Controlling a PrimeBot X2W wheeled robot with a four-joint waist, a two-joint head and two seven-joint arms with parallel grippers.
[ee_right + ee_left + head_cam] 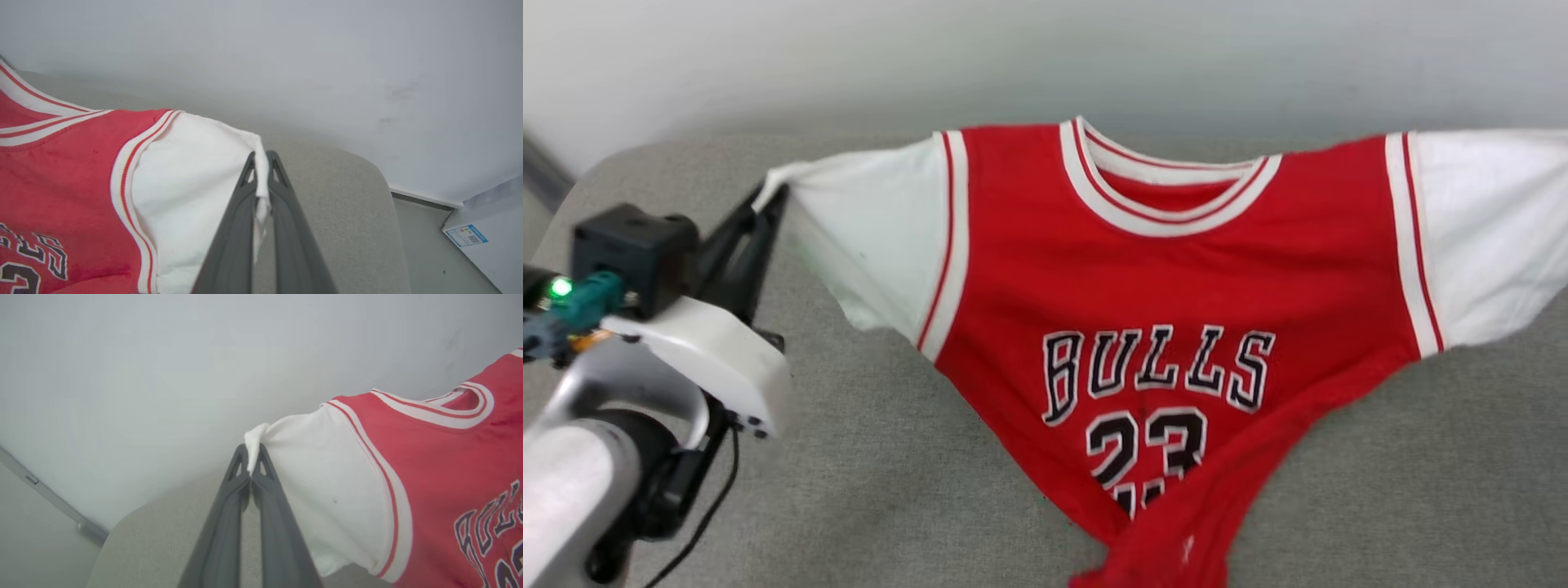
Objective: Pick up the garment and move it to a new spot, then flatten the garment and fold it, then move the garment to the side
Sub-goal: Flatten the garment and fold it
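Moving step: red-white cloth jersey shirt hangs spread. Left gripper pinches 9 o'clock sleeve, right gripper 3 o'clock. Next: lay flat.

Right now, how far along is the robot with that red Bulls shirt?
Picked up: the left gripper and right gripper are each shut on a white sleeve tip, the garment stretched between them, front showing. In hand: the move to a new spot, its hem lying crumpled on the grey surface. Left: laying it flat, folding, moving it aside.
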